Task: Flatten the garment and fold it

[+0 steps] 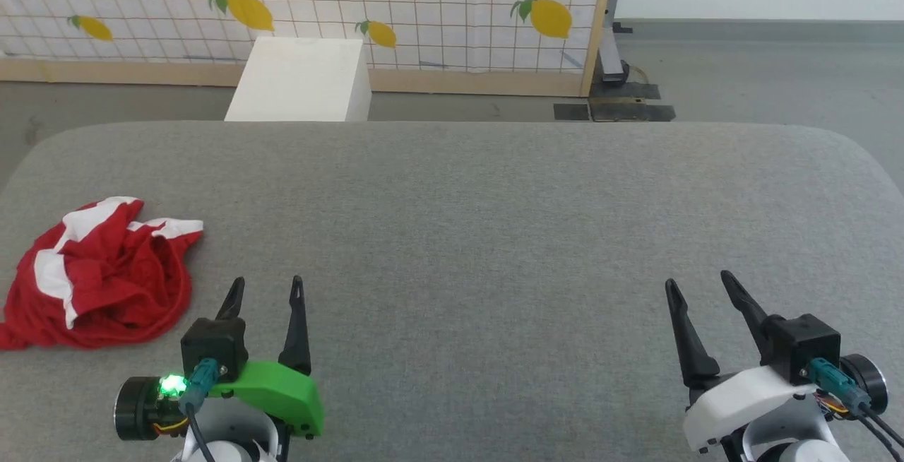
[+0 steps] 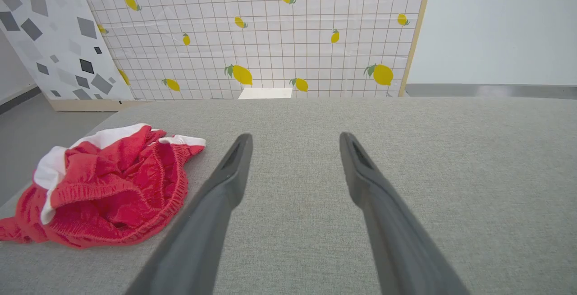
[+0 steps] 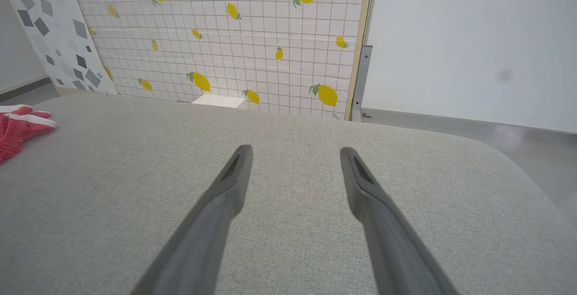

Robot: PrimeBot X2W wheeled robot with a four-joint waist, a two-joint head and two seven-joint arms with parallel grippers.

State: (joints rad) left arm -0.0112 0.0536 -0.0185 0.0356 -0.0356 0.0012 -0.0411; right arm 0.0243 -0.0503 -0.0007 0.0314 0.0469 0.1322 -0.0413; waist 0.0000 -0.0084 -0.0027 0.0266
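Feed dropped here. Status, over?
Left end effector open, empty. Right end effector open, empty. Garment crumpled, left edge of table, untouched. Nothing blocking.

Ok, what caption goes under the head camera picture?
Crumpled red shorts lie on the grey table, beside the open left gripper; right gripper open too.

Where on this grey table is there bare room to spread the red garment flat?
Bare: the grey table from the garment rightward to its right edge, and back to the far edge by the white box. Crowded: only the left edge, where the garment lies bunched.
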